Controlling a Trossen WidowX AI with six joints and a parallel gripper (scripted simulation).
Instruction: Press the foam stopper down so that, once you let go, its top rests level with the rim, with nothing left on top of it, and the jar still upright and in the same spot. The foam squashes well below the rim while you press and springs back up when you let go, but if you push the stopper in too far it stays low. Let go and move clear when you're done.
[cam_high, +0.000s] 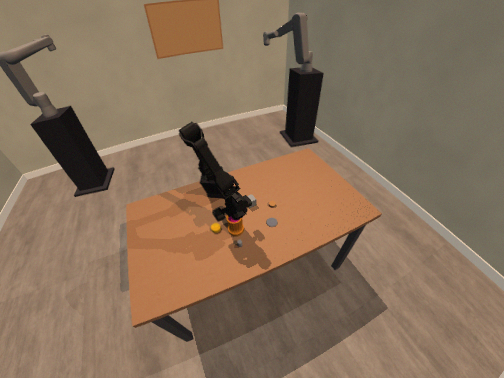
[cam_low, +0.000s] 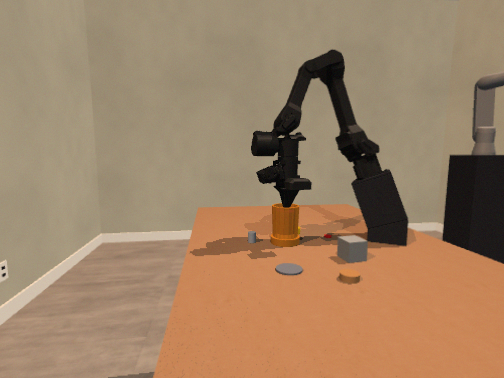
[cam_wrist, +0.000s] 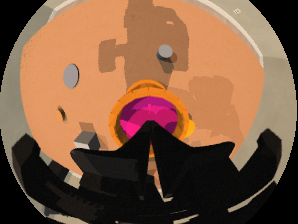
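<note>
Magenta stopper (cam_high: 232, 220) (cam_wrist: 150, 112) (round), inside an upright orange jar (cam_high: 235, 226) (cam_low: 285, 223) (cam_wrist: 114, 121)

Saw a wooden table (cam_high: 170, 280) (cam_low: 250, 320) (cam_wrist: 45, 65) with several odd pieces on top. Spotted a grey cube (cam_high: 252, 200) (cam_low: 352, 249) (cam_wrist: 87, 140) near a low orange disc (cam_high: 272, 204) (cam_low: 349, 276) (cam_wrist: 61, 114), and a flat grey disc (cam_high: 271, 222) (cam_low: 289, 269) (cam_wrist: 71, 76) apart from both. Found a small grey cylinder (cam_high: 239, 243) (cam_low: 252, 237) (cam_wrist: 165, 51) upright, and a yellow piece (cam_high: 215, 228) (cam_low: 299, 230) (cam_wrist: 190, 128), partly hidden in the exterior view. Made out a red bit (cam_low: 327, 235), too small to identify. Noticed two black pedestals (cam_high: 75, 150) (cam_low: 475, 200) beyond the table, each under a grey arm, plus an orange panel (cam_high: 185, 27) on the wall.
</note>
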